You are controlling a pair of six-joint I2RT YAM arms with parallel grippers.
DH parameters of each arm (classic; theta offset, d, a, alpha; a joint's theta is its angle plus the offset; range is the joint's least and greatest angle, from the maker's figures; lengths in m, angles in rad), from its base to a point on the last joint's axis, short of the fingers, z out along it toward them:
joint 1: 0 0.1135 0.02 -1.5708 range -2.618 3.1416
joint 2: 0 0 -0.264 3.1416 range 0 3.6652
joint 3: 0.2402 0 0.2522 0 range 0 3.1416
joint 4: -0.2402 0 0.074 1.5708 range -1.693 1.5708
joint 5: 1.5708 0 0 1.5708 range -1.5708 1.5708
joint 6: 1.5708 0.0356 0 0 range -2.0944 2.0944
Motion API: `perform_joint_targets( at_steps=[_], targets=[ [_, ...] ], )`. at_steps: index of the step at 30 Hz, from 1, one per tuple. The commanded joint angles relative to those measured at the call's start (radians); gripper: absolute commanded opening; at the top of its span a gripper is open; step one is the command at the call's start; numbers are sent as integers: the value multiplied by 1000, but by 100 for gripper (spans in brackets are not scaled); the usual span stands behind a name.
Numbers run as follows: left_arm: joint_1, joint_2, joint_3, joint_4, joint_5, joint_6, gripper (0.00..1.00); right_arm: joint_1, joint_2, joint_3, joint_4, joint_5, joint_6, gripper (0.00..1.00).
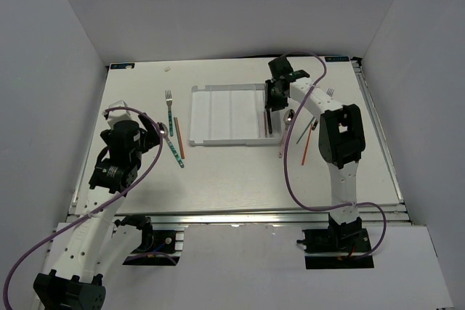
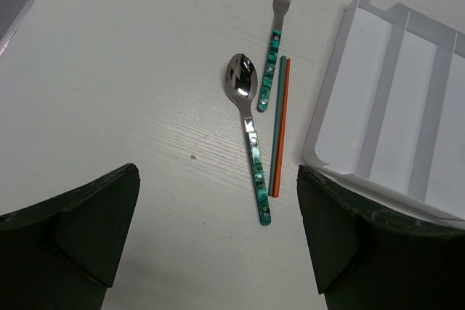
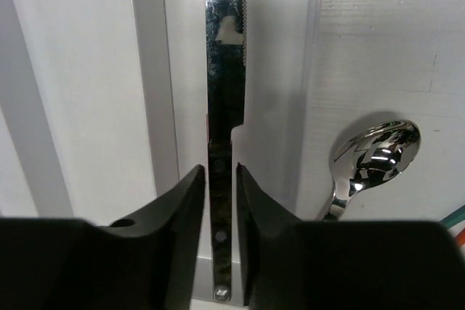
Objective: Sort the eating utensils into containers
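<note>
The white tray [image 1: 225, 114] lies at mid-table; it also shows in the left wrist view [image 2: 407, 107] and the right wrist view [image 3: 80, 70]. A dark-handled knife [image 3: 223, 70] lies in its rightmost compartment [image 1: 269, 123]. My right gripper [image 3: 221, 172] [image 1: 271, 101] straddles the knife's handle, with a thin gap showing on each side. My left gripper [image 2: 216, 176] [image 1: 154, 133] is open and empty, just short of a teal spoon [image 2: 251, 128], a teal fork [image 2: 277, 34], and a teal chopstick [image 2: 276, 121] beside an orange-red chopstick [image 2: 284, 121].
Right of the tray lie a pink-handled spoon [image 1: 288, 125] [image 3: 374, 147], a fork [image 1: 329, 93] partly behind the right arm, and an orange-red chopstick [image 1: 308, 141] with a teal one beside it. Grey walls enclose the table.
</note>
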Motion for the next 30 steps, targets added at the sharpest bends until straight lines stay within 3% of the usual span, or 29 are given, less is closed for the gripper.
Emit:
perform_joint_targets(
  at_steps=[1, 3, 4, 7, 8, 9, 13, 23, 26, 29, 30],
  targets=[
    [-5, -5, -1, -4, -3, 0, 98, 3, -23, 6, 35, 15, 3, 34],
    [-5, -3, -1, -4, -4, -1, 98, 3, -26, 21, 27, 21, -1, 67],
    [-7, -3, -1, -4, -4, 0, 98, 4, -28, 32, 21, 24, -4, 74],
    [-5, -3, -1, -5, -6, -1, 98, 4, -52, 55, 14, 38, -11, 79],
    [-7, -5, -1, -5, -6, -1, 98, 4, -77, 47, 14, 58, -11, 88],
    [-5, -5, -1, -5, -7, 0, 98, 4, -94, 34, 14, 70, -12, 89],
    [-7, -6, -3, -7, -7, -1, 98, -2, -219, -90, 64, 245, 47, 89],
    [-7, -11, -1, -7, -7, -1, 98, -43, -279, -206, -26, 328, 146, 86],
    [-5, -9, -3, -7, -6, -1, 98, -88, -290, -247, -40, 282, 183, 74],
    [-7, -11, -3, -5, -4, -1, 98, -99, -312, -313, -25, 349, 198, 67],
    [-7, -11, -3, -5, -4, -1, 98, -102, -316, -327, -2, 357, 195, 58]
  ],
)
